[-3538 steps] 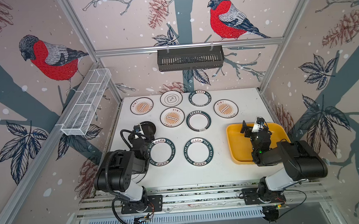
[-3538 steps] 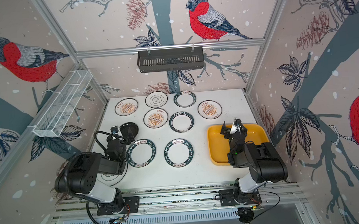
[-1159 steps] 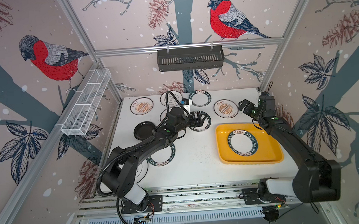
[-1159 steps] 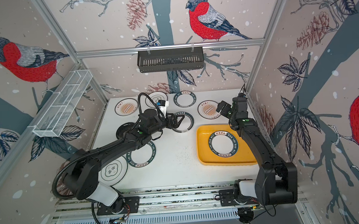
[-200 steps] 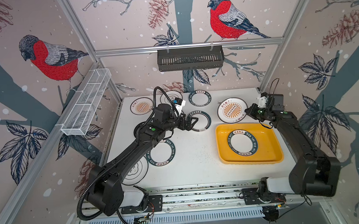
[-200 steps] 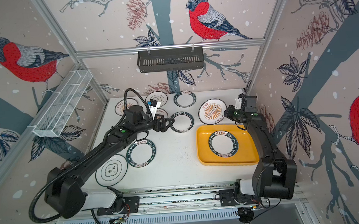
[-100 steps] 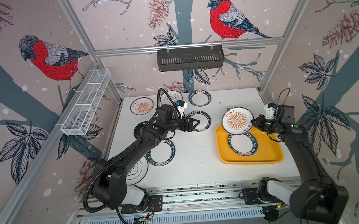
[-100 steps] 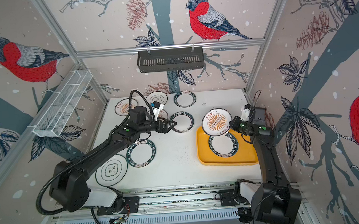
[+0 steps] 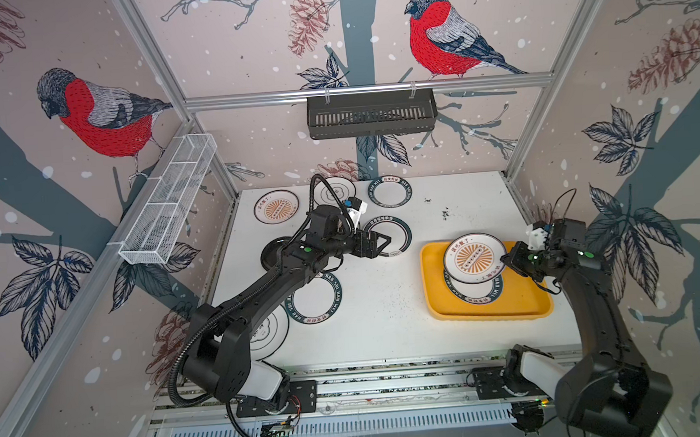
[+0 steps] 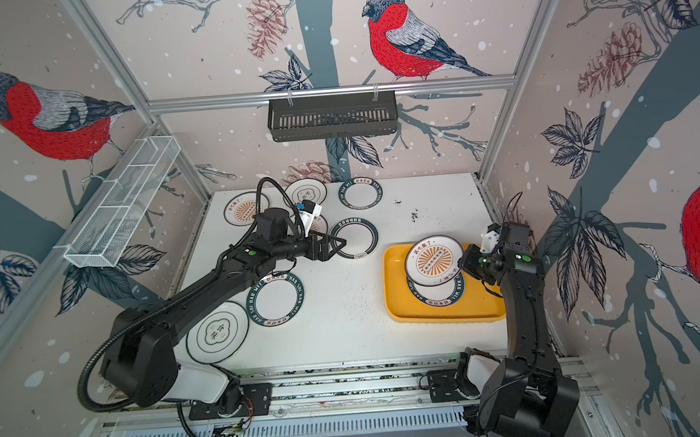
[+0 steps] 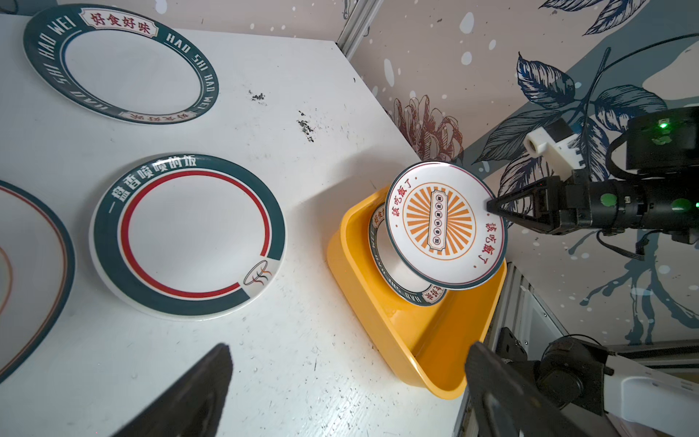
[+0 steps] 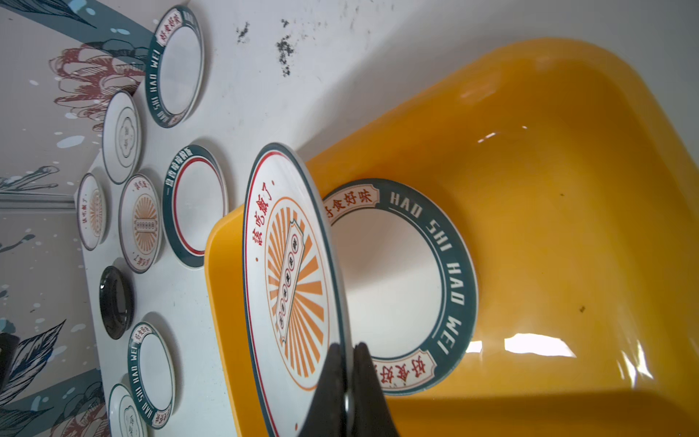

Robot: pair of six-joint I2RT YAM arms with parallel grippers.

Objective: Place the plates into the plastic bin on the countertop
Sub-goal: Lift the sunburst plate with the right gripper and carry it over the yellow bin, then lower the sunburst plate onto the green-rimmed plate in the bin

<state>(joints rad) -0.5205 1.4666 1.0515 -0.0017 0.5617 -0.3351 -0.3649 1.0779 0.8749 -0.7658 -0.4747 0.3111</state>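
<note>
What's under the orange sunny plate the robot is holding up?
A green-rimmed plate lying in the yellow bin. The sunburst plate, pinched by the right gripper, hides part of its rim.

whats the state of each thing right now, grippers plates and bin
right gripper, shut on the sunburst plate rim
sunburst plate, held above the plastic bin, not yet released
green-rimmed plate, lying flat in the plastic bin
plastic bin, holds one plate
left gripper, open, empty, by the red-ringed plate
black plate, flat on the countertop

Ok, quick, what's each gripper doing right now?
Left gripper: open, holding nothing.
Right gripper: shut on the sunburst plate, over the plastic bin.
</note>
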